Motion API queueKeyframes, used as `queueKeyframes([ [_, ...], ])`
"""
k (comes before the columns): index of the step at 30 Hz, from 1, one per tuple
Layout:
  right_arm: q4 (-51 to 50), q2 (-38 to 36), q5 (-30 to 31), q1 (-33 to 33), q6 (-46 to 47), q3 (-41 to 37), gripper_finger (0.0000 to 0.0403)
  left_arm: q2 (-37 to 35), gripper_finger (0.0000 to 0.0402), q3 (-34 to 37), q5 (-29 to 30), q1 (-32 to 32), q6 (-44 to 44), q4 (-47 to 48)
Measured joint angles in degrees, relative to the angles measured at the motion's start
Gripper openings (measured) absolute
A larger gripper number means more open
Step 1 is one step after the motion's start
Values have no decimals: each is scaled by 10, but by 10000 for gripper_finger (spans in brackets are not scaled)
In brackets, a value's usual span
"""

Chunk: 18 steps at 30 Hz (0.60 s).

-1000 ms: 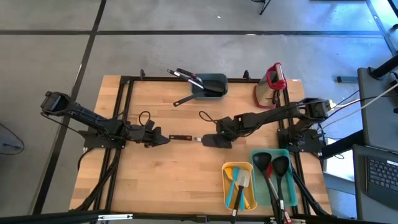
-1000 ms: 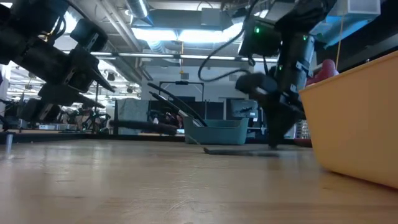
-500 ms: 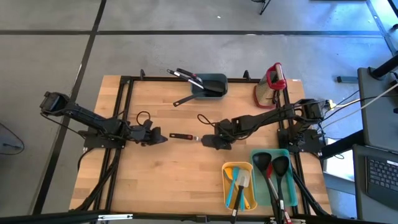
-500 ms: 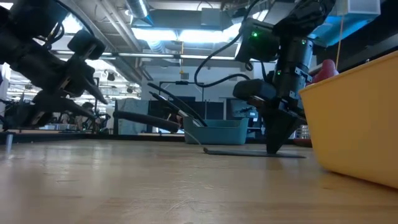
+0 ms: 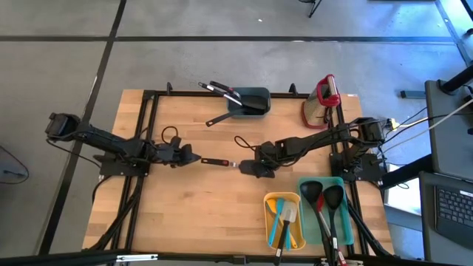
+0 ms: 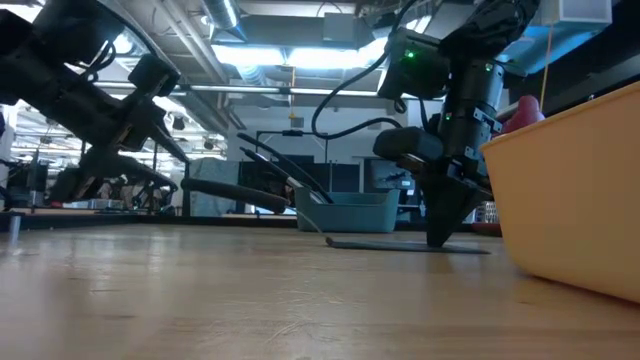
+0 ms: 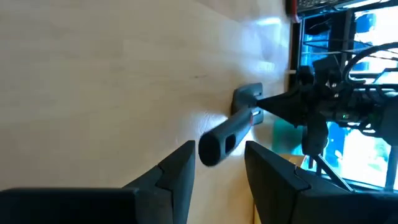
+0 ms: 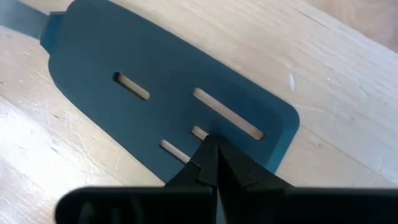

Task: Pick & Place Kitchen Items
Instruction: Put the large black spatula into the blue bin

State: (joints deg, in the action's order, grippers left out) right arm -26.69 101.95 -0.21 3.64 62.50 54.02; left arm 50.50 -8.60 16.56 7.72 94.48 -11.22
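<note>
A black slotted turner (image 5: 216,162) with a red mark on its handle lies with its blade flat on the table's middle, handle slanting up toward the left. My left gripper (image 5: 194,158) is open. Its fingers stand level on either side of the handle's free end (image 7: 211,148), apart from it. My right gripper (image 5: 255,168) is shut and points down onto the turner's blade (image 8: 124,56). The low view shows it standing on the blade (image 6: 437,238). My right gripper presses its shut fingertips (image 8: 211,146) down on the turner's slotted blade, between the slots (image 8: 198,132) near the blade's front edge. The fingers come from above, slanting down. The blade lies flat on the table under them.
A teal bin (image 5: 255,96) with black utensils stands at the far edge, and one black utensil's handle sticks out over its rim. A red-and-white object (image 5: 324,100) is at the far right. A yellow bin (image 5: 272,222) with spatulas and a teal tray (image 5: 304,188) with ladles stand near right.
My right gripper has come down a little onto the turner's blade and then kept still. My left gripper has shifted slightly toward the far edge at the handle's end and stays open. The turner's blade has stayed flat on the table.
</note>
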Motion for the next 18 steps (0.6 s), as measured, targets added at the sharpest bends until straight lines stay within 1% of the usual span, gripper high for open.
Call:
queueKeyframes([
  [4, 1, 0, 0, 0, 0, 0, 0, 4, 135, 0, -21, -22, -18, -6],
  [9, 1, 0, 0, 0, 0, 0, 0, 27, 135, 0, -38, -40, -27, -18],
  [18, 1, 0, 5, 0, 0, 0, 0, 103, 134, 0, -68, -45, -32, -117],
])
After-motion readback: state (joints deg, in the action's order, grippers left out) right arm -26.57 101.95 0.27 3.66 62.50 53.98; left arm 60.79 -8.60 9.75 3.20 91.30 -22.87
